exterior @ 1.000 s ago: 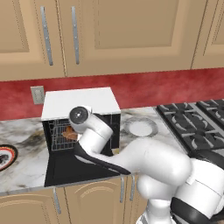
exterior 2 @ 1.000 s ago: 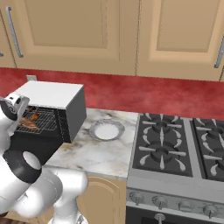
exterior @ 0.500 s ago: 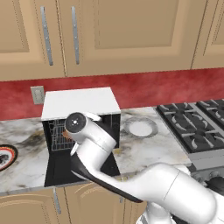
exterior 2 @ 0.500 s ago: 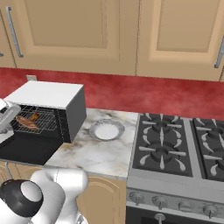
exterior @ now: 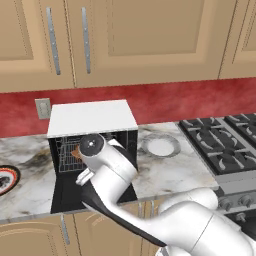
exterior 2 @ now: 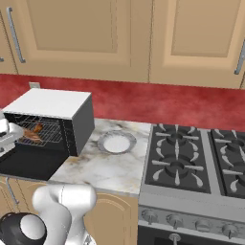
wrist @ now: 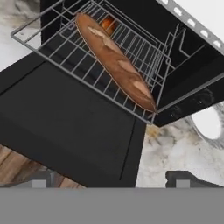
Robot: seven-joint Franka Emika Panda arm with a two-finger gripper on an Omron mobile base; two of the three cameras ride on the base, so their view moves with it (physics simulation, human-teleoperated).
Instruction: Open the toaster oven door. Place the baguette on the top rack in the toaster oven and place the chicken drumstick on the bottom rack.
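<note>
The toaster oven (exterior: 92,117) stands on the counter with the toaster oven door (wrist: 65,127) folded down flat. The baguette (wrist: 116,61) lies along a wire rack (wrist: 65,48) that is pulled partway out over the door; it looks like the top rack. Behind it, deeper inside, shows a small orange-brown piece (wrist: 107,24), probably the chicken drumstick; I cannot tell which rack it rests on. My gripper (wrist: 114,178) hovers open above the door's front edge, a little back from the baguette, with nothing between its fingers. From the right the baguette (exterior 2: 33,131) shows inside the oven (exterior 2: 52,103).
A white plate (exterior: 159,145) sits on the marble counter just right of the oven. The gas stove (exterior 2: 191,158) fills the right side. A red-rimmed plate (exterior: 4,179) lies at the far left. Wall cabinets hang above.
The hand has drawn back and slightly down from the oven mouth, and the arm's elbow has swung. The baguette stays on the rack; the gripper stays open.
</note>
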